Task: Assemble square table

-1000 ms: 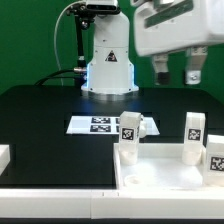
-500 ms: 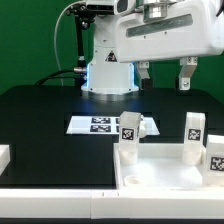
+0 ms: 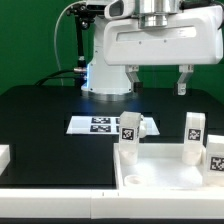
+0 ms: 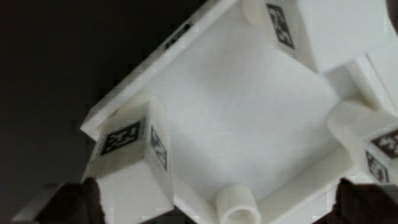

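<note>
The white square table top (image 3: 126, 180) lies at the front of the exterior view's right, rim up. Three white legs with tags stand upright on it: one at its back left corner (image 3: 128, 136), one at the back right (image 3: 193, 134) and one at the right edge (image 3: 215, 155). My gripper (image 3: 158, 80) hangs open high above the top, with nothing between its fingers (image 3: 133, 78). In the wrist view the table top (image 4: 231, 110) fills the picture, with a leg (image 4: 240, 205) seen end-on between my open gripper's (image 4: 222, 207) dark fingertips and another leg (image 4: 368, 135) beside it.
The marker board (image 3: 98, 125) lies flat on the black table behind the table top. A white block (image 3: 3, 156) sits at the exterior view's left edge. The robot's white base (image 3: 108, 70) stands at the back.
The gripper has swung toward the exterior view's left and come down a little, ending over the table top. It stayed open. The parts have not moved.
</note>
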Robot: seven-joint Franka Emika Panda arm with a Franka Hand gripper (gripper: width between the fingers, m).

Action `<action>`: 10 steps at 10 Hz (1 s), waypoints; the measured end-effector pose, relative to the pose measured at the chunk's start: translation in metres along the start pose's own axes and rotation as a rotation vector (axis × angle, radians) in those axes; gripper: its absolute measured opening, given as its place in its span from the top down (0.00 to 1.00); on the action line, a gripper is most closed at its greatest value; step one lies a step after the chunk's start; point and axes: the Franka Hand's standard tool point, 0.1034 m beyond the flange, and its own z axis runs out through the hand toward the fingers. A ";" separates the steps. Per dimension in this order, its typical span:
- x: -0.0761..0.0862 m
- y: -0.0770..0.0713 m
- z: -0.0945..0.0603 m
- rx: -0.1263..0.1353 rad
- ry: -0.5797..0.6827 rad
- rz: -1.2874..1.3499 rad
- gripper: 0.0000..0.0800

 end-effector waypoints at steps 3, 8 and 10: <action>0.001 0.000 0.001 -0.002 0.000 0.003 0.19; -0.021 0.050 0.013 0.030 -0.008 -0.058 0.19; -0.020 0.050 0.013 0.031 -0.006 -0.057 0.19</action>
